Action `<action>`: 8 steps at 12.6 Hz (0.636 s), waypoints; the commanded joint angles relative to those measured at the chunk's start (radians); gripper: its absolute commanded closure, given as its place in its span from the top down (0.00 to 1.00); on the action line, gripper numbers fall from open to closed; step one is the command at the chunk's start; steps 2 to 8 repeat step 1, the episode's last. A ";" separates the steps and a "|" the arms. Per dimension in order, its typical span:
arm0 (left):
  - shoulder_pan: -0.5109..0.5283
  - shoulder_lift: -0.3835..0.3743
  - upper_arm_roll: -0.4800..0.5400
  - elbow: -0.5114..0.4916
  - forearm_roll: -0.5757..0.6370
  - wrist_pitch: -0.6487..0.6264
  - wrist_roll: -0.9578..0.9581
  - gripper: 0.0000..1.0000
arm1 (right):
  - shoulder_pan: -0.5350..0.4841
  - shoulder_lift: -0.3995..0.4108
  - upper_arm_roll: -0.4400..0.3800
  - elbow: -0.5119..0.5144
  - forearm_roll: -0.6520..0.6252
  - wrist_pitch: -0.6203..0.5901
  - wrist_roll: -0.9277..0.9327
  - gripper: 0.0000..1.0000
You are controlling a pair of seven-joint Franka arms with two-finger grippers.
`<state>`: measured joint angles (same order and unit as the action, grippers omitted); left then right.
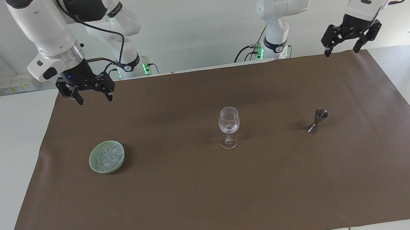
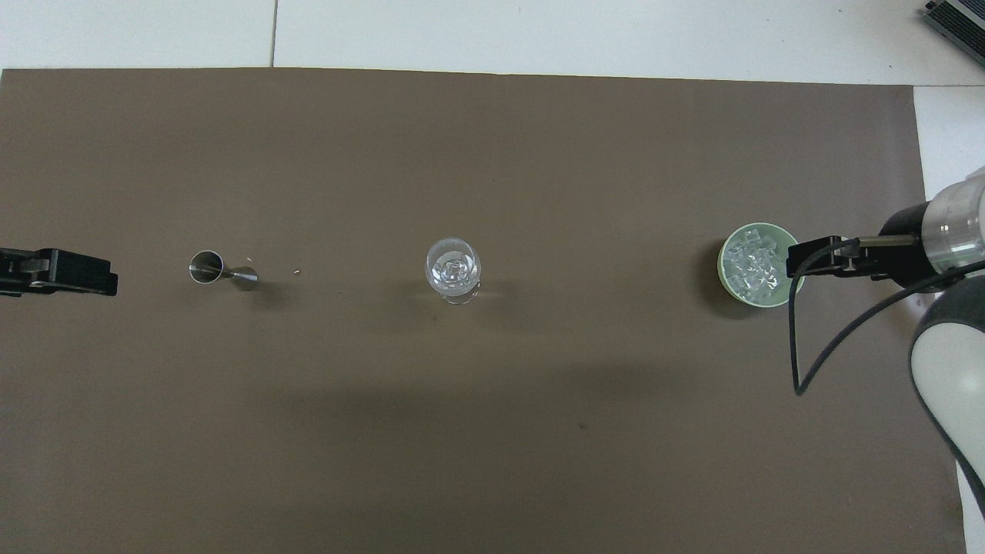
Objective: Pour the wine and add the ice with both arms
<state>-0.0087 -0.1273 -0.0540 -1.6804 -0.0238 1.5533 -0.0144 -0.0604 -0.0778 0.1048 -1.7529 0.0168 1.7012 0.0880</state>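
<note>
Glass chunks already sit in the wine glass in my facing view, yet both pincers hang spread and empty — right gripper up above the mat's edge by the bowl, left gripper likewise near the jigger. Overhead, most ice remains heaped in the bowl at the right arm's end — I judge the job near finished.

The ice is a heap of small clear chunks in the pale green bowl at the right arm's end of the bench; some chunks lie inside the upright wine glass
</note>
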 commanded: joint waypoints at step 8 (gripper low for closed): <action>-0.005 -0.018 0.006 -0.018 -0.007 -0.010 0.005 1.00 | -0.022 -0.022 0.010 -0.023 -0.006 0.006 -0.031 1.00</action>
